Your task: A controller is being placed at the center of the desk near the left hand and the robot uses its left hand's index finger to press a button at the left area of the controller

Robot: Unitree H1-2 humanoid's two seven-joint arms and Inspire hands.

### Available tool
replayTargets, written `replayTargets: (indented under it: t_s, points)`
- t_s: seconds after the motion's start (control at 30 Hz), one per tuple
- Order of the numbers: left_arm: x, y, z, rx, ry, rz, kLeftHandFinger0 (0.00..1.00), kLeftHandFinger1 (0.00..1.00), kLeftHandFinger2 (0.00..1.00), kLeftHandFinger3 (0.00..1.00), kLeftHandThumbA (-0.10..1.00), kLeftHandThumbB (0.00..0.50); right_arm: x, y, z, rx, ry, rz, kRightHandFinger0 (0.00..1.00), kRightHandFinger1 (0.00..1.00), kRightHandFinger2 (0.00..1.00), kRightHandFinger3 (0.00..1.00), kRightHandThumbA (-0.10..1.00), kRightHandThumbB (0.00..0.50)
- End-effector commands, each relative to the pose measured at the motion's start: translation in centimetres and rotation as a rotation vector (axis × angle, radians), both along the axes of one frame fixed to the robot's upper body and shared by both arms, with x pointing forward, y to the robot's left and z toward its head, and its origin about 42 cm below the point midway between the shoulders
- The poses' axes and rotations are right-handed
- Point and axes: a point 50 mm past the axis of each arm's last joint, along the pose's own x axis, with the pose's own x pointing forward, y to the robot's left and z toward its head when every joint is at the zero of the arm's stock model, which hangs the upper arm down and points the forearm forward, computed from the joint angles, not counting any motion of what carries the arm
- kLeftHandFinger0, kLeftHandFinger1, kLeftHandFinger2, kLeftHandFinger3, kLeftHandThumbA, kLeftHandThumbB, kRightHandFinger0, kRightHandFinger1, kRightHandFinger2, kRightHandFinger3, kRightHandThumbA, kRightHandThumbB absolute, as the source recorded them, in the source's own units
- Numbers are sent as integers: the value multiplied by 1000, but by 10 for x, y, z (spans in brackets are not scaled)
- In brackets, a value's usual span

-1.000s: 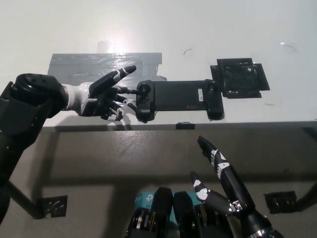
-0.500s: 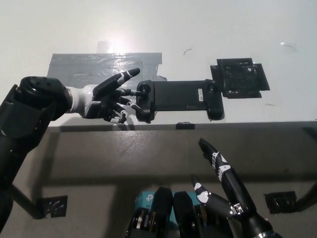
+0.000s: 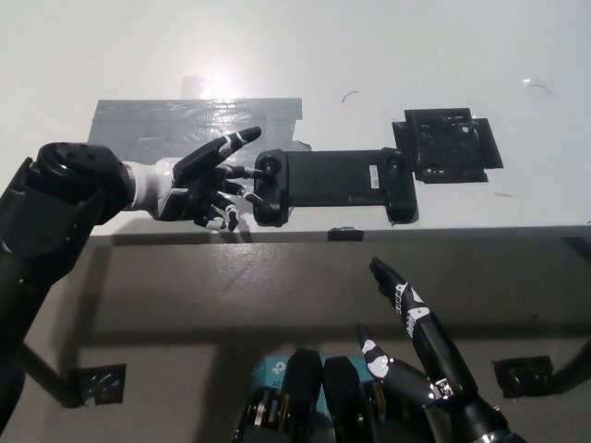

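A: Looking down on the white desk [image 3: 388, 55], where does the controller [image 3: 334, 184] lie?

B: Flat near the desk's front edge, about the middle of the view, its long side running from 9 to 3 o'clock. It is black, with a grip at each end.

A: And the left hand [image 3: 199, 189]?

B: At 9 o'clock of the controller, just beside its left grip. The hand holds nothing and its fingers [image 3: 242, 171] are spread: one thin finger reaches onto the left end by the small round stick, another points up toward 2 o'clock over the grey tape [image 3: 148, 118], and the rest curl down by the grip's lower corner. Whether the tip is actually pressing, I cannot tell.

A: The right hand [image 3: 414, 343]?

B: Resting low at 5 o'clock, below the desk edge, well apart from the controller. It is empty, fingers apart and stretched toward 11 o'clock.

A: Anything else on the desk?

B: A black square patch [image 3: 447, 145] at 2 o'clock of the controller, just beside its right grip.
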Motion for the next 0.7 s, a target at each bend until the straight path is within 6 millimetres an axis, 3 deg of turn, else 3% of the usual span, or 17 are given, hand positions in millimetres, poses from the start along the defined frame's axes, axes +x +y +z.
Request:
replayTargets:
  t_s: [0.0, 0.17, 0.23, 0.33, 0.47, 0.53, 0.6, 0.67]
  points:
    - [4, -1, 17, 10, -26, -4, 65, 291, 713, 1000, 1000, 467, 0, 1, 14, 4, -69, 3, 1000, 1000, 1000, 1000, 405, 234]
    - [-2, -7, 14, 140, -5, -109, 86, 296, 667, 1000, 1000, 499, 1, 2, 14, 5, -67, 4, 1000, 1000, 1000, 1000, 406, 230]
    - [-3, -10, 11, 202, 16, -152, 84, 299, 597, 1000, 1000, 499, 1, 1, 15, 4, -67, 4, 1000, 1000, 1000, 1000, 406, 228]
    - [-8, -12, -1, 325, 74, -228, 0, 182, 444, 1000, 1000, 492, 1, 2, 15, 10, -71, 5, 1000, 1000, 1000, 1000, 389, 226]
    - [-15, -12, -12, 458, 99, -294, 108, 265, 509, 1000, 1000, 473, 2, 2, 15, 10, -69, 6, 1000, 1000, 1000, 1000, 394, 230]
    - [-18, -12, -17, 536, 89, -340, 9, 150, 395, 1000, 1000, 472, 3, 1, 16, 7, -72, 5, 1000, 1000, 1000, 1000, 407, 233]
    - [-20, -9, -21, 567, 119, -345, 0, 2, 251, 1000, 1000, 496, 4, 1, 16, 15, -71, 8, 1000, 1000, 1000, 1000, 394, 230]
    - [-23, -6, -24, 590, 131, -348, 0, 0, 233, 1000, 1000, 500, 5, 1, 16, 12, -73, 7, 1000, 1000, 1000, 1000, 389, 228]
